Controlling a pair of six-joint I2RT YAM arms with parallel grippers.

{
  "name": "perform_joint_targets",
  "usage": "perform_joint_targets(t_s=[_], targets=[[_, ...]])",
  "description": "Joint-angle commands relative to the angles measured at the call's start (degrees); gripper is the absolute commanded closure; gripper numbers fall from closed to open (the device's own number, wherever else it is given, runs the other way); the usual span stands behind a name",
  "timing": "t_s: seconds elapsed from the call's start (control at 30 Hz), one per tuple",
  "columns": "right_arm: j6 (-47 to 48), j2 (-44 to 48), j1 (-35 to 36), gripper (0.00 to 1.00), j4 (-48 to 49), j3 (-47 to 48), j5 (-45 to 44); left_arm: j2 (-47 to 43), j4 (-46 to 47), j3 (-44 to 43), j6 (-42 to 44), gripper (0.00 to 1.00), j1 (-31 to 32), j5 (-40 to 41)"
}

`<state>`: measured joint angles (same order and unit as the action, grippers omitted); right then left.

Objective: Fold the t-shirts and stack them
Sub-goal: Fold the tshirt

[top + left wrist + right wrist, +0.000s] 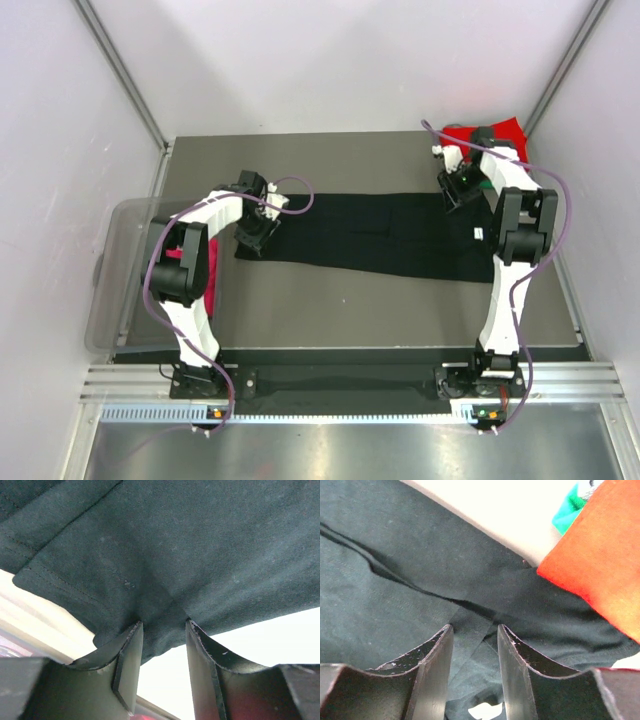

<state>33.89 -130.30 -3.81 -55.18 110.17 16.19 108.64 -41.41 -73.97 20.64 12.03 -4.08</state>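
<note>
A black t-shirt (370, 235) lies spread as a long band across the dark table. My left gripper (252, 232) is at its left end. In the left wrist view the gripper (164, 622) is open, its tips touching the edge of the black cloth (175, 540). My right gripper (458, 190) is at the shirt's right end. There it (475, 626) stands open over folded black cloth (395, 595), and a white label (485, 711) shows between the fingers. A red t-shirt (498, 130) lies at the far right corner, with a bit of green cloth (567, 515) beside it.
A clear plastic bin (125, 270) stands on the table's left end, with magenta cloth (212, 300) in it behind my left arm. White walls close in the far and side edges. The red shirt (605, 565) lies close to my right gripper.
</note>
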Motion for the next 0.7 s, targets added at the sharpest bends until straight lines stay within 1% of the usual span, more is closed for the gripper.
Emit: perform_joint_targets(t_s=[0.0, 0.1, 0.17, 0.2, 0.23, 0.3, 0.37, 0.43, 0.53, 0.67], targets=[[-0.75, -1.36, -0.49, 0.59, -0.01, 3.56, 1.21, -0.62, 0.54, 1.55, -0.78, 0.55, -0.17, -1.37], [-1.19, -1.80, -0.49, 0.64, -0.37, 4.35, 2.18, -0.62, 0.63, 1.73, -0.87, 0.55, -0.17, -1.29], [-1.19, -1.97, -0.49, 0.69, -0.72, 5.05, 2.45, -0.53, 0.63, 1.64, -0.78, 0.55, -0.17, -1.37], [-1.19, -1.89, -0.58, 0.73, -0.63, 4.97, 2.53, -0.45, 0.71, 1.55, -0.78, 0.55, -0.17, -1.29], [-1.28, -1.71, -0.58, 0.75, -0.55, 4.97, 2.45, -0.36, 0.71, 1.55, -0.87, 0.55, -0.17, -1.37], [-1.37, -1.01, -0.49, 0.73, -0.11, 4.62, 2.45, -0.27, 0.54, 1.55, -0.87, 0.55, -0.17, -1.46], [-1.54, -0.22, -0.58, 0.66, 0.59, 4.35, 2.36, -0.27, 0.54, 1.55, -0.87, 0.55, -0.17, -1.46], [-1.63, -0.04, -0.58, 0.66, 0.95, 4.18, 2.01, -0.27, 0.63, 1.55, -0.87, 0.55, -0.17, -1.55], [-1.46, -0.13, -0.58, 0.74, 0.95, 4.61, 2.01, -0.27, 0.63, 1.64, -0.78, 0.55, -0.17, -1.37], [-1.28, 0.22, -0.58, 0.93, 0.95, 4.35, 2.71, -0.36, 0.80, 1.99, -0.78, 0.55, -0.17, -1.37]])
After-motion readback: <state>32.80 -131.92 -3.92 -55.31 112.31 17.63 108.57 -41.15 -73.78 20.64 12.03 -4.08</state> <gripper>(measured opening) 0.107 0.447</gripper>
